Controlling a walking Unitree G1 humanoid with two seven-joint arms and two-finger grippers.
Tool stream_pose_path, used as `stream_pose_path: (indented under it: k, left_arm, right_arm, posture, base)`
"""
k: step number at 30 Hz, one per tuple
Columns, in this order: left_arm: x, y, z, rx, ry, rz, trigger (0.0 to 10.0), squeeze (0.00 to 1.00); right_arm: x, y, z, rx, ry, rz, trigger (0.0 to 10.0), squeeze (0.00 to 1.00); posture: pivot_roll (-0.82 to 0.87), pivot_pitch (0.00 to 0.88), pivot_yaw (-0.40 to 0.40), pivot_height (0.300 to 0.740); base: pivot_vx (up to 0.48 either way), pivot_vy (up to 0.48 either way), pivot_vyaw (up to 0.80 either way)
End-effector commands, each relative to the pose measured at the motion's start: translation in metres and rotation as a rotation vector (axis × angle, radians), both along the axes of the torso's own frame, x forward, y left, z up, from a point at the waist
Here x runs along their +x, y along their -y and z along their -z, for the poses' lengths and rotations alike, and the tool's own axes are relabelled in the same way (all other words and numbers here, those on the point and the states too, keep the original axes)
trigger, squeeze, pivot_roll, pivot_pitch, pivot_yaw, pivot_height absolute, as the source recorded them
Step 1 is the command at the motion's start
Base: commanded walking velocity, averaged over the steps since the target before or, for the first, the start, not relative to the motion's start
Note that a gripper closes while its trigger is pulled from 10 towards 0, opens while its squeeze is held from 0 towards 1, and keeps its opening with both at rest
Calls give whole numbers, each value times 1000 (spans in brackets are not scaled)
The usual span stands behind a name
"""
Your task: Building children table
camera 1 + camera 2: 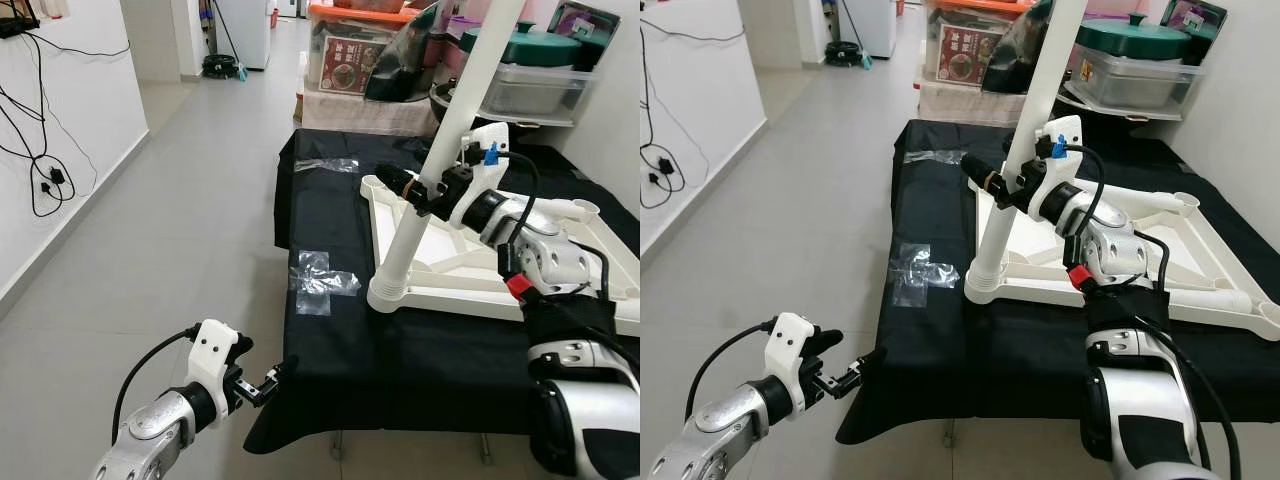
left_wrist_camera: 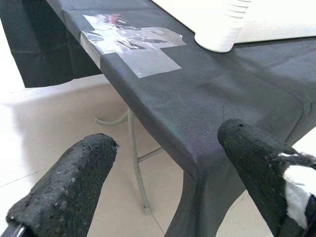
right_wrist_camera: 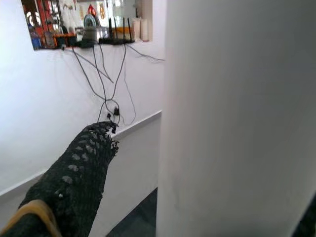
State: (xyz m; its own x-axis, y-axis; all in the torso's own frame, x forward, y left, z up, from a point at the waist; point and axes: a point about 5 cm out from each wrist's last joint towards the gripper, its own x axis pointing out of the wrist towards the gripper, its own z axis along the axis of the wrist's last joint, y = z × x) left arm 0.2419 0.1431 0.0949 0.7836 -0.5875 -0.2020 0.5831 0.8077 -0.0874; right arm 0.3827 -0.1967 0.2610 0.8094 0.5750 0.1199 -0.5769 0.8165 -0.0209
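**Inspector:** Presently, where does the table stand?

**Operator:** I have the white tabletop [image 1: 560, 285] lying upside down on the black-draped counter [image 1: 400, 360]. One white leg [image 1: 432, 170] stands in its near-left corner socket, leaning a little. I judge it seated or close to seated; I cannot confirm from here that it is fully home.

**Inspector:** The remaining corners?

**Operator:** The far-right socket [image 1: 1185, 203] looks empty. A near-right socket sits at the picture edge and also appears without a leg. So I put the job at one leg of several, with the others not yet fitted. I see spare legs lying on the upturned tabletop.

**Inspector:** Gripper status.

**Operator:** My right gripper [image 1: 418, 190] is on the leg partway up its length, fingers open around it. In the right wrist view the leg [image 3: 237, 118] sits clear of one black finger [image 3: 74, 177]. My left gripper [image 1: 268, 380] hangs low just off the counter's near-left corner, fingers [image 2: 69, 187] spread apart and holding nothing.

**Inspector:** Anything else on the surface?

**Operator:** Clear plastic wrapping [image 1: 320, 282] lies beside the leg's base, another piece [image 1: 328, 165] farther back. Storage boxes [image 1: 350, 55] stand behind the counter.
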Motion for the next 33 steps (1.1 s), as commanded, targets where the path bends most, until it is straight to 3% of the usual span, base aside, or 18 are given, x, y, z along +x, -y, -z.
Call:
stream_pose_path:
  k: [1,18,20,21,24,25,33]
  left_arm:
    - [-1,1,1,8,-5,13,10000,0]
    - [-2,2,2,9,-4,18,10000,0]
    - [-2,2,2,9,-4,18,10000,0]
    - [-2,1,2,9,-4,17,10000,0]
    - [-3,1,2,9,-5,17,10000,0]
    - [-3,1,2,9,-5,17,10000,0]
    - [-2,1,2,13,-5,20,10000,0]
  right_arm:
    - [1,2,-3,-27,11,2,10000,0]
    - [6,7,-3,-62,10,-28,10000,0]
    - [7,9,-2,-58,8,-20,9529,0]
    - [7,10,-1,-55,8,-14,4196,0]
    - [7,10,-1,-53,9,-11,4196,0]
    - [7,11,-1,-53,12,-8,0,0]
    - [8,14,1,-50,20,0,0,0]
  posture:
    - [16,0,-86,740]
    - [23,0,-89,740]
    - [25,0,-89,740]
    - [26,0,-89,740]
    - [26,0,-89,740]
    - [26,0,-87,740]
    - [25,0,-84,740]
  base:
    - [0,0,0]
    - [0,0,0]
    - [0,0,0]
    - [0,0,0]
    - [0,0,0]
    - [0,0,0]
    - [0,0,0]
